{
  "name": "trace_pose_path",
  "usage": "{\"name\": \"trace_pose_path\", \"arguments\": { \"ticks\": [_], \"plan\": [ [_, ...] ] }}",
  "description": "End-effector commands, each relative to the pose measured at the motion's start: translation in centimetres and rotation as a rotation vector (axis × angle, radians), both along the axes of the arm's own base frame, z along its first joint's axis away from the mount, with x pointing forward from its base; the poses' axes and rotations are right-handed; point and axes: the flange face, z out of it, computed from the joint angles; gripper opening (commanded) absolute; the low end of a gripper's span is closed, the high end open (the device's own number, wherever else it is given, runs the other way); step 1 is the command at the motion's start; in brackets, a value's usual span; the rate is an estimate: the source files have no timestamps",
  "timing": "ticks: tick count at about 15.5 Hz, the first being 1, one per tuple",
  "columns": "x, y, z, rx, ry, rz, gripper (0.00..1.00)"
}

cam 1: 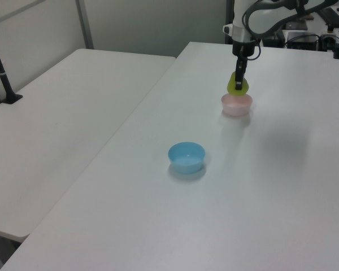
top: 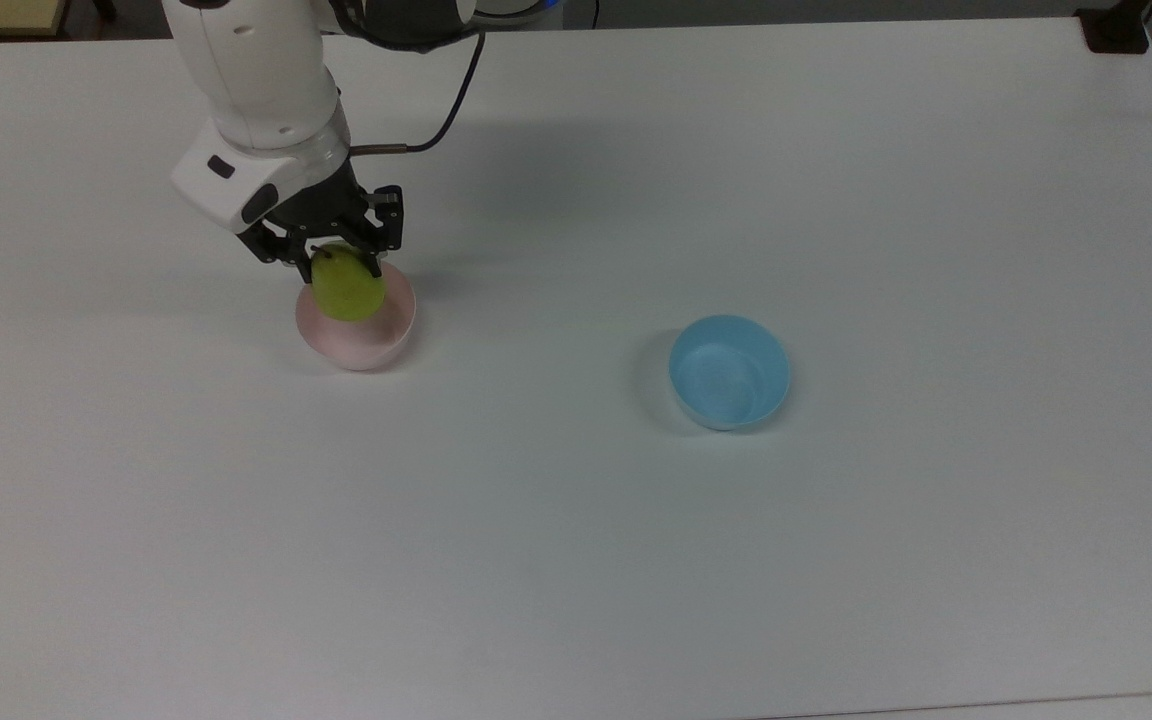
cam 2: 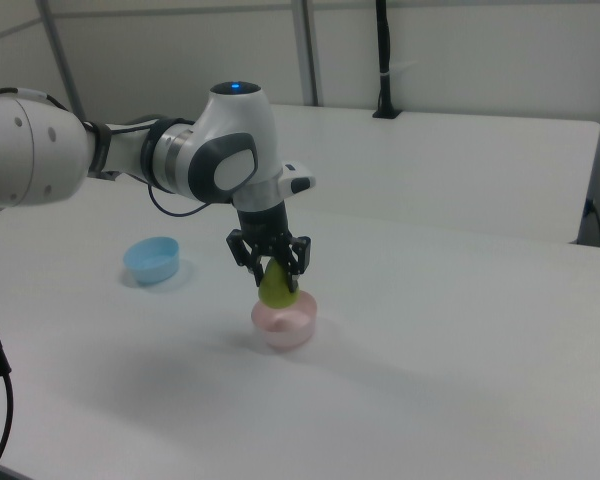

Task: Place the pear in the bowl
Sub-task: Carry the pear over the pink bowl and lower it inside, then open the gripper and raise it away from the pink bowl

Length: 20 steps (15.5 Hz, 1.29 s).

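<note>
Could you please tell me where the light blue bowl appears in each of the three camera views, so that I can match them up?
Top view: the light blue bowl sits right of centre, to the right of the pink bowl.
Left view: it is near the middle, in front of the pink bowl.
Right view: it is at the left, behind the pink bowl.
Shared landmark: the pink bowl, with the pear held over it.

pear [top: 347, 293] top hidden by gripper [top: 333, 258], bowl [top: 368, 335] far rim behind pear
</note>
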Motion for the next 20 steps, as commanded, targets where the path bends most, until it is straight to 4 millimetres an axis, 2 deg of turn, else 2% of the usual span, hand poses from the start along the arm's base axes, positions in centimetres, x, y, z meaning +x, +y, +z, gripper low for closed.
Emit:
{"name": "trace_pose_path", "arguments": {
  "ticks": [1, 6, 9, 11, 13, 14, 15, 17, 20],
  "plan": [
    [-0.2, 0.6, -1.4, -0.026, -0.016, -0.005, 0.03],
    [-0.1, 0.4, -3.8, -0.069, -0.014, -0.026, 0.03],
    [0.0, 0.4, -4.5, -0.071, -0.014, -0.029, 0.04],
    [0.2, 0.3, -5.1, -0.071, -0.010, -0.049, 0.18],
    [0.2, 0.1, -4.9, -0.071, -0.014, -0.067, 0.55],
    [0.2, 0.0, -4.9, -0.069, -0.013, -0.075, 0.63],
    [0.2, -0.1, -4.9, -0.069, -0.014, -0.081, 0.79],
    [0.2, -0.2, -4.9, -0.068, -0.016, -0.111, 1.00],
    [0.3, 0.1, -4.1, -0.067, -0.021, -0.143, 1.00]
  ]
}}
